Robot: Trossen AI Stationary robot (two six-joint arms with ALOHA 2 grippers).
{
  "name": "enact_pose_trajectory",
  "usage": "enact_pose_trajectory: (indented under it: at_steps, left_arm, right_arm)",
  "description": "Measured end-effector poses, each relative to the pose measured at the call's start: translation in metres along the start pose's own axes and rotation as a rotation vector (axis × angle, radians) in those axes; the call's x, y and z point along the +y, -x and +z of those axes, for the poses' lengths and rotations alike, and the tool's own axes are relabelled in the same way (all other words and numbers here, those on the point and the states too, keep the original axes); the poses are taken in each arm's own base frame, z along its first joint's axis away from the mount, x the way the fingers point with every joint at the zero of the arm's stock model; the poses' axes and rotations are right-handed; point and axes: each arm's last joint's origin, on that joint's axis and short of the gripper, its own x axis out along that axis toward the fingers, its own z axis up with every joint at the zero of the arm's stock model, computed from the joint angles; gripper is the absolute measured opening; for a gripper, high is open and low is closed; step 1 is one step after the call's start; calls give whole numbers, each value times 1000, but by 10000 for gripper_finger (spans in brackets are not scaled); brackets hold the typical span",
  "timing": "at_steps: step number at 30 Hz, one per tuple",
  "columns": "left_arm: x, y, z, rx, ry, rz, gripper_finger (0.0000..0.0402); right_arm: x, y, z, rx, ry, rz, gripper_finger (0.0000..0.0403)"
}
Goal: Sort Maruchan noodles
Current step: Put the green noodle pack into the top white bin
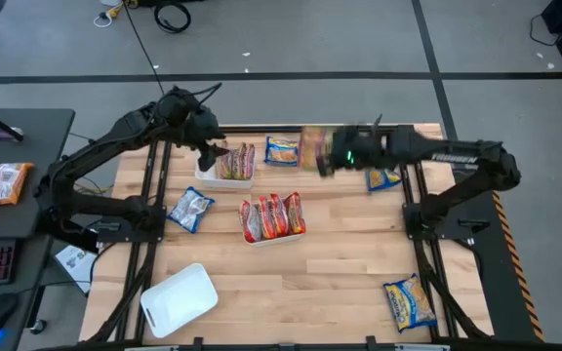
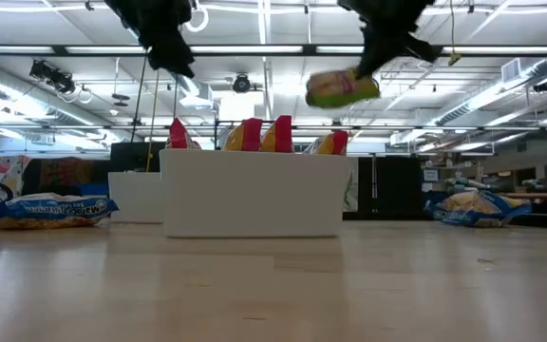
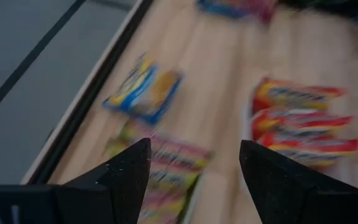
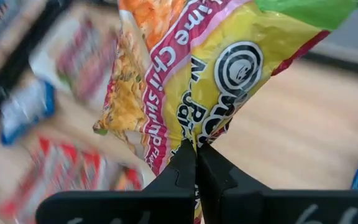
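The right gripper [image 4: 196, 149] has its jaws pinched on a yellow-and-pink noodle packet [image 4: 210, 74], held in the air over the far middle of the counter [image 1: 340, 273]. The left gripper [image 3: 194, 168], jaws wide and holding nothing, hangs above the far-left tray [image 1: 203, 175] of packets.

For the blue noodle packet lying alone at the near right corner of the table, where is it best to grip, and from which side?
The blue packet lies flat with bare wood around it. Probably best to come straight down from above and pinch across its narrower width, near a crimped end, since flat crinkly plastic offers little else to hold.
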Motion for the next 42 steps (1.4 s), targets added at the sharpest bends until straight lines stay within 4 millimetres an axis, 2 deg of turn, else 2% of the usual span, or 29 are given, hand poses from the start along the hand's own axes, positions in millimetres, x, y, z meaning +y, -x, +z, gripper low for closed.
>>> enact_pose_trajectory:
  at_steps: [4, 7, 10, 13, 16, 19, 24, 30, 32, 37, 42]
  left_arm:
    - [16, 5, -17, 161, 35, 140, 249]
    - [22, 10, -29, 270, 49, 181, 249]
    - [21, 9, -26, 238, 49, 141, 249]
    - [15, 6, -16, 121, 27, 30, 249]
    - [8, 3, -3, -1, -5, -29, 250]
    - [5, 2, 7, -91, -11, -29, 252]
    - [16, 0, 16, -191, 99, -88, 272]
    - [30, -28, 23, -219, 221, -231, 308]
    - [28, -43, 28, -221, 219, -256, 313]
    - [16, -77, 37, -230, 170, -301, 314]
    - [10, -100, 41, -242, 145, -289, 314]
  right_arm:
    - [3, 3, 41, -56, 2, 35, 4]
    - [14, -10, 59, -40, 52, 56, 4]
    - [30, -34, 70, 11, 121, 88, 4]
    - [44, -60, 74, 53, 180, 95, 4]
    - [53, -80, 77, 85, 248, 102, 6]
    - [59, -90, 77, 87, 406, 106, 6]
    - [75, -91, 63, 63, 854, 110, 7]
    - [84, -90, 52, 34, 1260, 62, 7]
    - [85, -89, 51, 25, 1317, 48, 7]
    - [85, -89, 52, 20, 1323, 22, 7]
    - [84, -89, 52, 25, 1315, 29, 7]
